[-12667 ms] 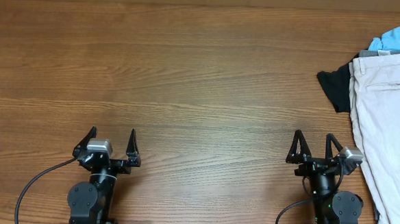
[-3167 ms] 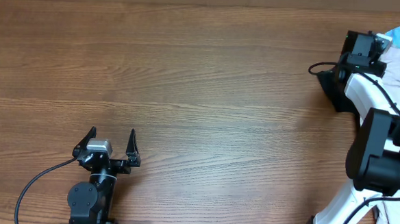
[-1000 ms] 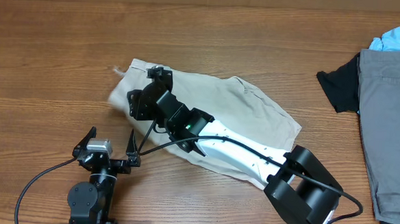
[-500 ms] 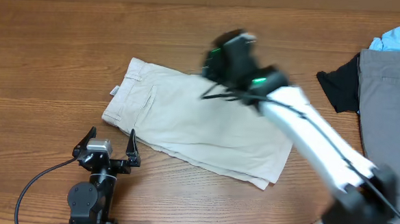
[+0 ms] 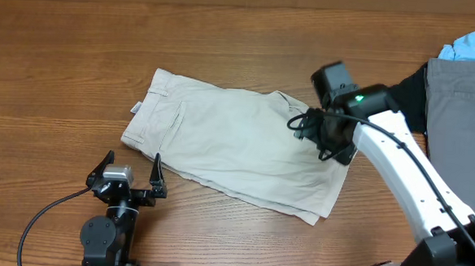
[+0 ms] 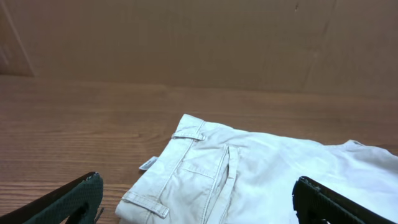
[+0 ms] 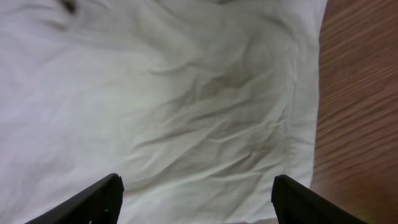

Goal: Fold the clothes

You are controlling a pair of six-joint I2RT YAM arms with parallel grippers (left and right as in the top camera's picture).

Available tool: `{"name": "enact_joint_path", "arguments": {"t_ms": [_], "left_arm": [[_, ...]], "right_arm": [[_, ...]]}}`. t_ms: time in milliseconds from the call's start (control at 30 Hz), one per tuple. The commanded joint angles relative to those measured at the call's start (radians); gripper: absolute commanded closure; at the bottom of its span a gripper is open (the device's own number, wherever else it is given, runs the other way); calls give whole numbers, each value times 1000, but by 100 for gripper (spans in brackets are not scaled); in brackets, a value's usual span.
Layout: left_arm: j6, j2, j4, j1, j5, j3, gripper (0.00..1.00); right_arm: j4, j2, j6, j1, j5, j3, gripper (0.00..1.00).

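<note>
Now that the trousers [image 5: 229, 145] lie spread at tabletop [image 5: 62, 59] centre, moved from the 3 o'clock pile [image 5: 461, 137]: right pincer [image 5: 323, 137] wide apart, empty, above leg ends; left pincer [image 5: 133, 162] agape, idle, 7 o'clock; folding may begin

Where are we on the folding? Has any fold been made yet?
Done: the cream trousers lie spread out mid-table, apart from the grey trousers at the right edge. In hand: the right tool hangs open above the leg end, gripping nothing. The left tool sits open near the waistband. Left: the folds themselves, as the legs lie at full length.
</note>
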Motion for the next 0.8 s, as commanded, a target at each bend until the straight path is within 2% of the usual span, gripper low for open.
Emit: {"name": "enact_joint_path", "arguments": {"t_ms": [0, 100, 133, 167, 200, 700, 767], "left_arm": [[26, -9, 1, 10, -10, -5, 0], [26, -9, 1, 10, -10, -5, 0], [26, -9, 1, 10, -10, -5, 0], [26, -9, 1, 10, -10, -5, 0], [26, -9, 1, 10, -10, -5, 0], [23, -9, 2, 10, -1, -5, 0], [-79, -9, 5, 10, 56, -4, 0]], "right_arm": [[62, 5, 126, 3, -16, -90, 18], [127, 5, 190, 0, -50, -132, 17], [148, 5, 205, 0, -71, -137, 12], [169, 5, 206, 0, -92, -137, 3], [192, 5, 206, 0, -103, -137, 0], [231, 6, 201, 2, -66, -148, 0], [231, 5, 201, 2, -66, -148, 0]]}}
